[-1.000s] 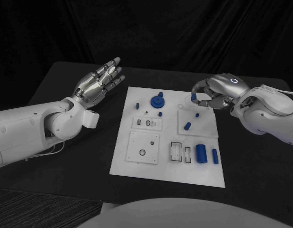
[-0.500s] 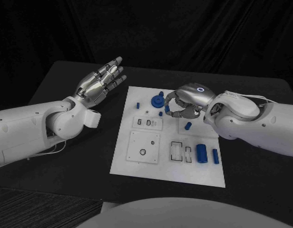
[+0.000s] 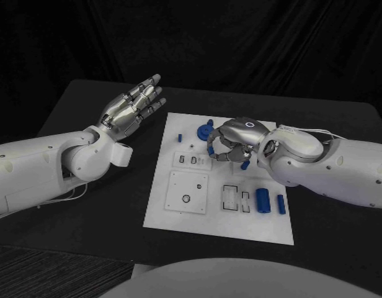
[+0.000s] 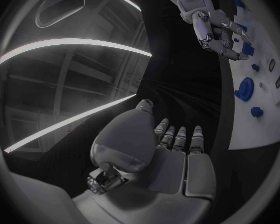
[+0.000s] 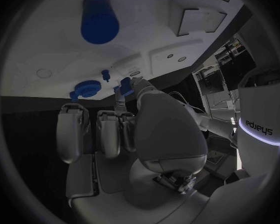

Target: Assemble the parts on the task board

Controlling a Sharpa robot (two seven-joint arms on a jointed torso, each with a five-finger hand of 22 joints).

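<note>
The right hand (image 3: 234, 139) hovers over the upper middle of the white board (image 3: 195, 214), pinching a small blue peg (image 5: 124, 83). Apparently an insertion step: next it must line up with a hole. The left hand (image 3: 130, 107) waits open, upper left.

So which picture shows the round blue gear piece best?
The left wrist view: there the blue gear shows whole on the task board. In the head view it sits partly behind the right hand. The right wrist view shows it small, past that hand's fingers.
</note>
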